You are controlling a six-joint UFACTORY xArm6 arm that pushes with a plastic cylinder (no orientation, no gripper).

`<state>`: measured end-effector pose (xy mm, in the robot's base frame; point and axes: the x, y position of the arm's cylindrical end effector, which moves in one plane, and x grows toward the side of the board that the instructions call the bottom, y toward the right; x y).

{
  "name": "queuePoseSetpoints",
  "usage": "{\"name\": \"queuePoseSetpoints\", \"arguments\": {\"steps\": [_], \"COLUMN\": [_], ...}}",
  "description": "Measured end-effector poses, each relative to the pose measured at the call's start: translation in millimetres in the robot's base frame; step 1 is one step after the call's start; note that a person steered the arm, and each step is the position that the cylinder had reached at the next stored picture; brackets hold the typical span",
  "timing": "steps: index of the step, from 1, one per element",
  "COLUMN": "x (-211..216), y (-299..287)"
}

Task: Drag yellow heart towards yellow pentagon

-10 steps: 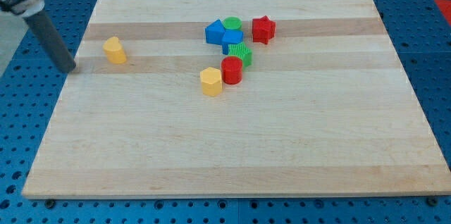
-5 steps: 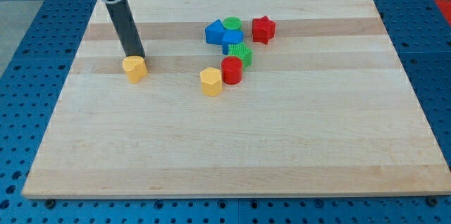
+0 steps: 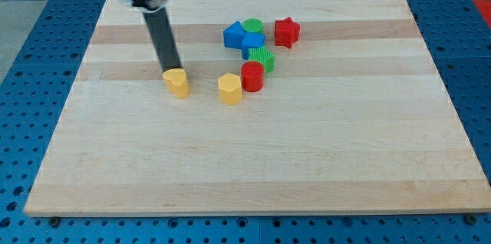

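My tip (image 3: 170, 70) sits at the upper-left edge of the yellow heart (image 3: 177, 83), touching it or very nearly so, with the rod rising toward the view's top. There are no fingers on this rig, only the rod, so nothing is clenched or released. The heart lies left of the table's centre, on bare wood, well in from the left edge of the table (image 3: 69, 136). To its right a short open strip of wood separates it from the yellow pentagon (image 3: 229, 89); the two are near but apart. The pentagon touches a red cylinder (image 3: 252, 77) on its right. Just above that stands a ribbed green block (image 3: 263, 59), and above it a cluster: a blue block (image 3: 233, 34), a second blue block (image 3: 253, 43) and a green cylinder (image 3: 252, 26), packed together. A red star (image 3: 286, 31) stands just right of the cluster. The whole lower half of the table and its right side lie open, well clear of every block.
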<state>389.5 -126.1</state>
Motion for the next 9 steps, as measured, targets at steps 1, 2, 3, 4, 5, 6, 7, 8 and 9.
{"name": "queuePoseSetpoints", "arguments": {"steps": [1,2,3,4,5,6,7,8,9], "x": [0,3,23,55,59,59,65,66,51], "y": [2,-26,-63,-68,-44,-17,-22,-61,-65]}}
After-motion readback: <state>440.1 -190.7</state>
